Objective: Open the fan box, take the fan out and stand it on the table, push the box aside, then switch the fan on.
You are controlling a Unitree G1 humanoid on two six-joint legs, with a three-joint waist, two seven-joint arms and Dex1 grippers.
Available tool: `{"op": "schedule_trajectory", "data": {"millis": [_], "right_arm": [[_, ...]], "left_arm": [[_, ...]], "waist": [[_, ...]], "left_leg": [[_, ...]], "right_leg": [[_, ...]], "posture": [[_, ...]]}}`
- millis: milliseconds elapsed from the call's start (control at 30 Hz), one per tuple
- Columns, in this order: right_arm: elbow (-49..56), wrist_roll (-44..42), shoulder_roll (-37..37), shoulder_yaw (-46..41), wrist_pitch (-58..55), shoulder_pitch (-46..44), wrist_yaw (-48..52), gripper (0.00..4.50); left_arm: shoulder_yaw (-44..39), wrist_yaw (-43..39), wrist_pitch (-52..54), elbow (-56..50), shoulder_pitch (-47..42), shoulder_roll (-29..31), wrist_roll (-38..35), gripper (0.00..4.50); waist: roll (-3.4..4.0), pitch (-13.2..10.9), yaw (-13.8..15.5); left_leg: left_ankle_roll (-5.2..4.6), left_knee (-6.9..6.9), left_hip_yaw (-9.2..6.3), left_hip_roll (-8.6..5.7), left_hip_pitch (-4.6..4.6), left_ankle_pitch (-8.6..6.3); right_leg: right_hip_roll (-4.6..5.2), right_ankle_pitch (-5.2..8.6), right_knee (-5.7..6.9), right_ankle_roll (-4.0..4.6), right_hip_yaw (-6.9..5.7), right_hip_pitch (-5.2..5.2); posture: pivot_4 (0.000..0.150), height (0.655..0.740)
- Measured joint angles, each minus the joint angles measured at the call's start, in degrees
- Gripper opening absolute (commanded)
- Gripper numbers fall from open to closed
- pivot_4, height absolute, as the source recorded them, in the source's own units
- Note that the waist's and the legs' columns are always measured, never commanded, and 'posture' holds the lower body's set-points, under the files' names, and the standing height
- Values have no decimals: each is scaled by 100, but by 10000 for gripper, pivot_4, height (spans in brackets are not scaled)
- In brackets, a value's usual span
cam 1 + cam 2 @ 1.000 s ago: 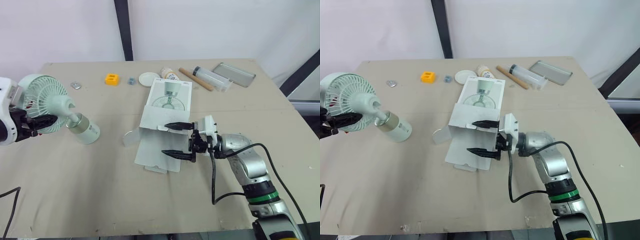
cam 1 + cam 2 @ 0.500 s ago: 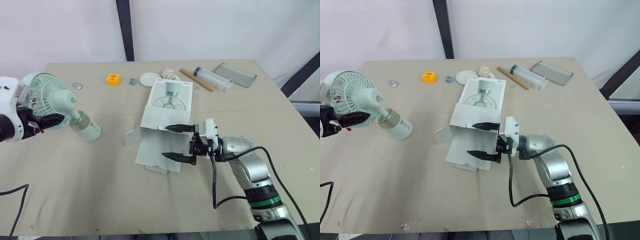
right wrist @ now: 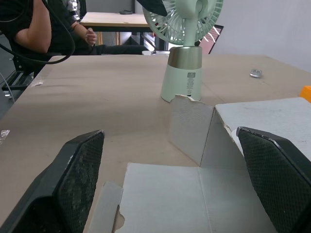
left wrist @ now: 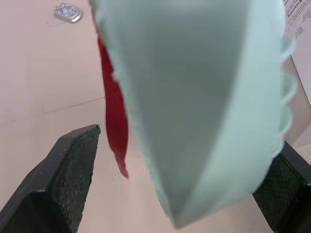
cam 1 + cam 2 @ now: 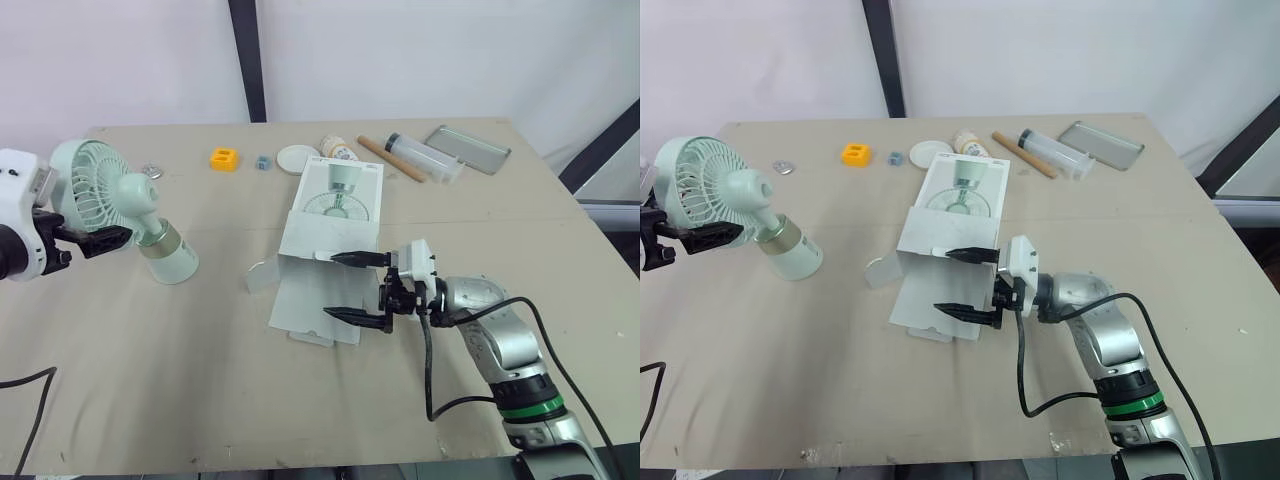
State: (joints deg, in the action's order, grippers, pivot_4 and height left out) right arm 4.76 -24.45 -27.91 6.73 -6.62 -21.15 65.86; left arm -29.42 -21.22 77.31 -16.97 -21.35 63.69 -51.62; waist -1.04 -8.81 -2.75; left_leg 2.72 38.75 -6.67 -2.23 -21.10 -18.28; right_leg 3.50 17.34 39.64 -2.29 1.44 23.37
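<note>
The mint-green fan point(image 5: 133, 205) with a gold-banded base stands upright at the left of the tan surface point(image 5: 200, 380), its head between the parted fingers of the left claw point(image 4: 189, 145). The flat white cardboard box point(image 5: 335, 215), seemingly empty, points its long axis away from the robot, open flaps beneath the right claw point(image 5: 332, 285), fingers apart, the nearer arm for pushing

The fan point(image 5: 748, 192) looked smooth, matt mint plastic, gold-metallic above its base. The box point(image 5: 940, 235) was matt white card, the table point(image 5: 790, 380) dull and paper-like. At one o'clock, a tray point(image 5: 1100, 138) shone metallic.
</note>
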Motion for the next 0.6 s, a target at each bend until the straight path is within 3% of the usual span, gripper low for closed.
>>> {"op": "schedule_trajectory", "data": {"millis": [400, 600], "right_arm": [[14, -3, -66, -5, -7, 22, 21, 45000], [9, -4, -81, -3, -6, 14, 34, 45000]], "left_arm": [[-826, -951, -1001, -464, 690, -68, 223, 44820], [-1332, -840, -1344, -798, 1189, -584, 448, 44820]], "waist": [[0, 0, 0], [0, 1, 3]], "left_leg": [[0, -1, 2, 3, 0, 0], [-1, -2, 2, 7, 0, -1]], "right_leg": [[0, 0, -2, 0, 1, 0], [-2, 0, -6, 0, 1, -2]], "posture": [[1500, 7400], [1500, 7400]]}}
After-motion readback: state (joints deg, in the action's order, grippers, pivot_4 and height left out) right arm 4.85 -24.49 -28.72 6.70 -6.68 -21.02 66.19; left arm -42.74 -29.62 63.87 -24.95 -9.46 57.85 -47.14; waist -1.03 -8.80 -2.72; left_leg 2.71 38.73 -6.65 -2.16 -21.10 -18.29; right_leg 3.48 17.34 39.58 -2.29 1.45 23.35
